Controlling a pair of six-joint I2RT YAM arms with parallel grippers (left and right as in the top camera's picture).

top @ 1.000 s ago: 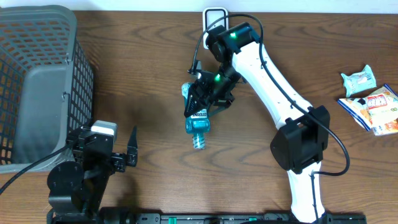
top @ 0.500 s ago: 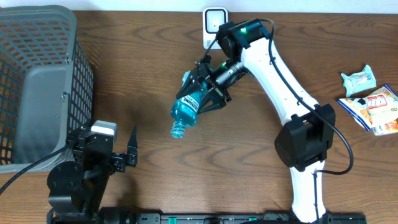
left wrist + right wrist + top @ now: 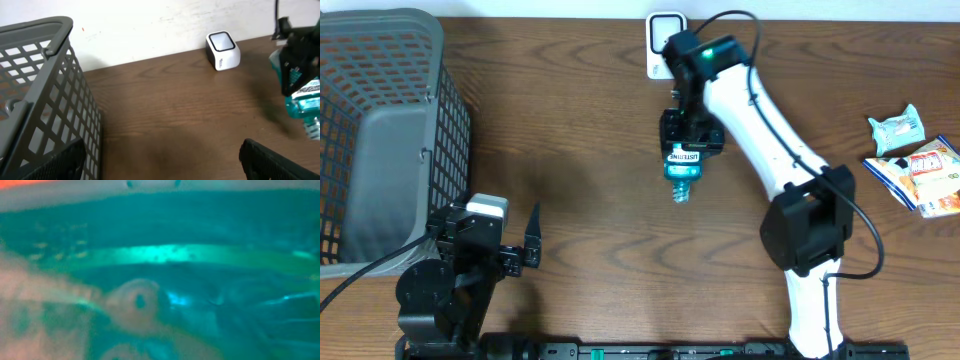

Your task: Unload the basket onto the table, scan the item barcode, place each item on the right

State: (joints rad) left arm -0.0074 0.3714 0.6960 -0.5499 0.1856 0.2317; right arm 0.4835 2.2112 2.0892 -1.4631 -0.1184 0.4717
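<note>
My right gripper (image 3: 688,140) is shut on a teal mouthwash bottle (image 3: 682,170) with a white label, held above the table just in front of the white scanner (image 3: 666,30). The bottle's cap points toward the table's front. Its barcode does not show in any view. Blurred teal bottle (image 3: 165,255) fills the right wrist view, hiding the fingers. In the left wrist view the scanner (image 3: 223,49) stands at the back edge and the bottle (image 3: 305,105) hangs at the far right. My left gripper (image 3: 485,228) is held high at the front left, open (image 3: 162,160) and holding nothing.
A grey mesh basket (image 3: 380,130) stands at the left, close beside my left gripper, its wall (image 3: 45,100) filling the left of that wrist view. Snack packets (image 3: 920,165) and a small pale pouch (image 3: 897,127) lie at the right edge.
The right arm has swung the bottle rightward from a left-tilted pose to straight in front of the scanner, cap now pointing to the front. The left arm has not moved.
</note>
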